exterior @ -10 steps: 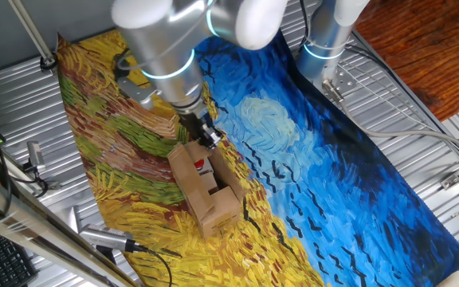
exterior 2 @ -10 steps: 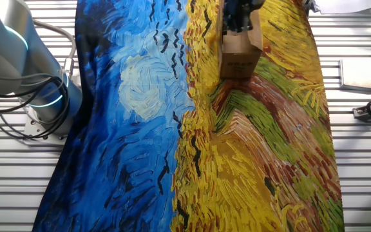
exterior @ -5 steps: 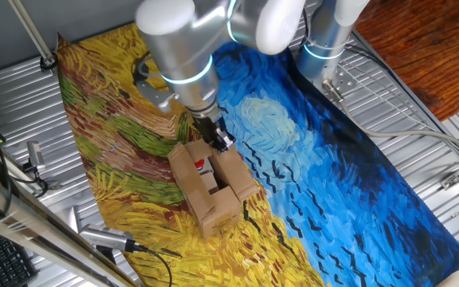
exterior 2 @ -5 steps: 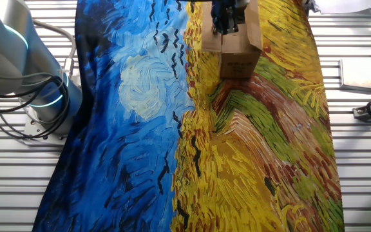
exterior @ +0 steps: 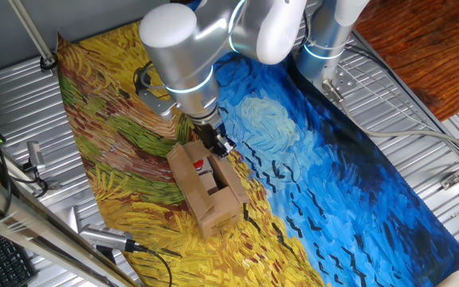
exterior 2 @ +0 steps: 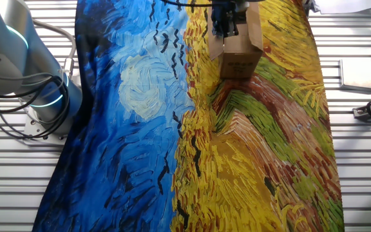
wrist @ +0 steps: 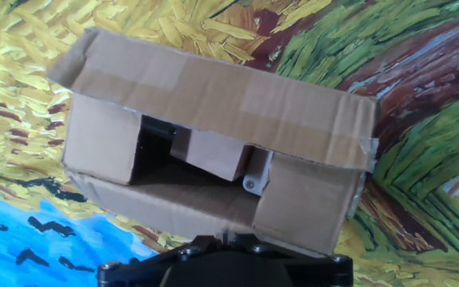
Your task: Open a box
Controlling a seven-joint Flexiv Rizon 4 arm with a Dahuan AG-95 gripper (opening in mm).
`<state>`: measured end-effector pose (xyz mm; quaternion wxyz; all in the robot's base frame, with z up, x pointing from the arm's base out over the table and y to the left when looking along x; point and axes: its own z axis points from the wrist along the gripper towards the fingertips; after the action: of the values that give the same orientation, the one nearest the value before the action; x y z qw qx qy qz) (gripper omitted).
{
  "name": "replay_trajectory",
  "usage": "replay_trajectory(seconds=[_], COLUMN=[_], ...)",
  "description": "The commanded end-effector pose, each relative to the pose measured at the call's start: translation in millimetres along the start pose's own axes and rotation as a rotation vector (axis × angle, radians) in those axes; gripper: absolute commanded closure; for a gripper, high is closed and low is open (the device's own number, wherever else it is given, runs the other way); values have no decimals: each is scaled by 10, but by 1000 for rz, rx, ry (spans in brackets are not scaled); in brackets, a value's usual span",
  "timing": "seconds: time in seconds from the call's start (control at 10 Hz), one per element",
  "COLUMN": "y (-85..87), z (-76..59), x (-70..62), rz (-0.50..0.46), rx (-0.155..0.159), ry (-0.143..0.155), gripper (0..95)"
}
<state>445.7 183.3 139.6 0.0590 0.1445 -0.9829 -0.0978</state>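
The box [exterior: 205, 187] is sitting on the yellow, brush-stroked part of a painted cloth [exterior: 309, 191], right under the gripper [exterior: 217, 145]. It is plain brown cardboard, matte and a little creased, long and narrow in shape. In the hand view the box [wrist: 213, 135] is filling the frame just ahead of the gripper's black housing, which is showing only as a dark rim at the bottom edge. The long flap farthest from the gripper is standing up and leaning slightly outward, with a strip of smooth tape running along it and a torn bit at one corner. The long flap nearest the gripper is lying low and sloping toward it. The two short end flaps are folded inward, leaving a dark gap between them; a smaller cardboard block and a pale plastic part [wrist: 255, 177] with a round hole are showing inside.

In one fixed view the dark fingers are pointing down at the box's end nearer the blue side of the cloth, right at the edge of a flap; whether they are touching it or pinching it I cannot tell, and in the hand view they are closed together. In the other fixed view the gripper [exterior 2: 224, 22] is hanging over the box [exterior 2: 238, 46] near the top edge. The cloth is lying on a ribbed metal table [exterior: 421, 112].
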Motion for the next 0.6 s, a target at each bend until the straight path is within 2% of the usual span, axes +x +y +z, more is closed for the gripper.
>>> replay_trajectory(seconds=[0.1, 0.3, 0.6], y=[54, 119, 133], z=[-120, -250, -279], x=[26, 27, 29], rz=[15, 23, 26], rx=[1, 5, 2], ry=[5, 4, 5], gripper=[950, 950, 950])
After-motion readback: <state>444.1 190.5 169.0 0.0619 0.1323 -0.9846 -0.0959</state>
